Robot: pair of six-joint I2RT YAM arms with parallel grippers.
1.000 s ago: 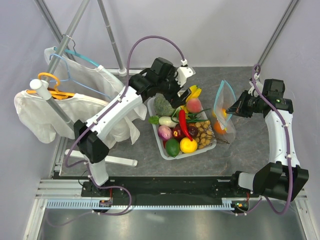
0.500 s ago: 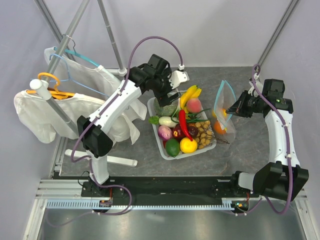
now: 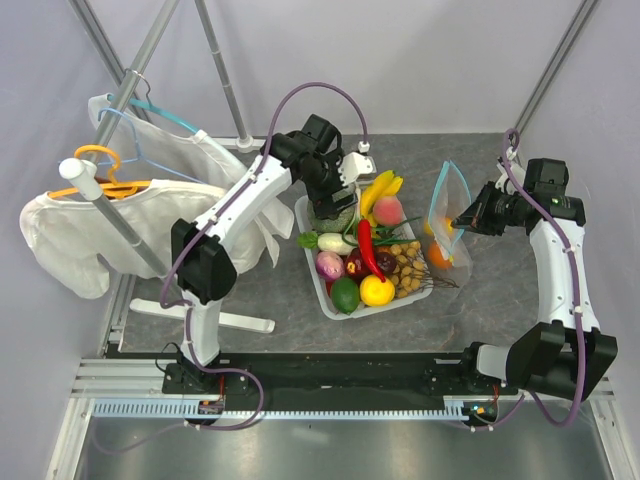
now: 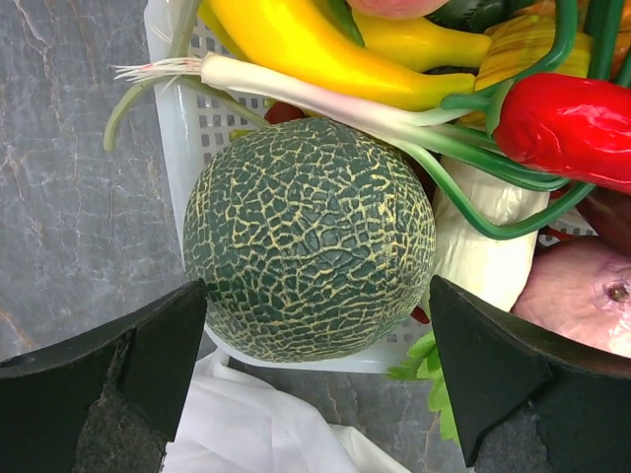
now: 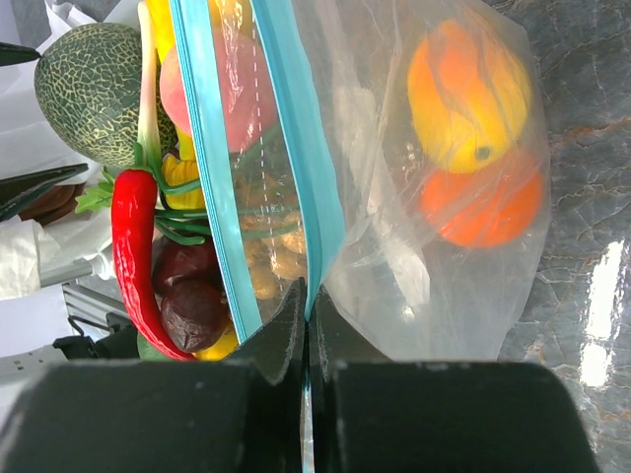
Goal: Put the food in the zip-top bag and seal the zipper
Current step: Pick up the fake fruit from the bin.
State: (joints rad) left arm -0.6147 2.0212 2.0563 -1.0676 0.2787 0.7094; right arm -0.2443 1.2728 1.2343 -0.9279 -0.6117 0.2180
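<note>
The food lies heaped in a white tray (image 3: 318, 288). A green netted melon (image 4: 311, 241) sits at the tray's back-left corner, and my left gripper (image 4: 317, 286) stands open with one finger on each side of it, not touching. My left gripper (image 3: 343, 190) hangs over that corner in the top view. The clear zip-top bag (image 5: 434, 227) stands upright to the right of the tray, with its mouth open. An orange (image 5: 483, 207) and a yellow-orange piece (image 5: 463, 99) rest inside the bag. My right gripper (image 5: 307, 305) is shut on the near strip of the teal zipper (image 5: 308, 148).
A clothes rack with an orange hanger (image 3: 100, 170), a light-blue hanger (image 3: 165, 125) and white garments (image 3: 70, 235) fills the left side. White cloth (image 4: 246, 434) lies just beside the tray under my left gripper. A red chili (image 5: 133, 246) and bananas (image 4: 315, 44) lie close to the melon.
My left gripper has drawn back from the tray's far edge toward its back-left corner, over the melon. The white garment on the orange hanger shifted slightly. The right arm and bag stayed put.
</note>
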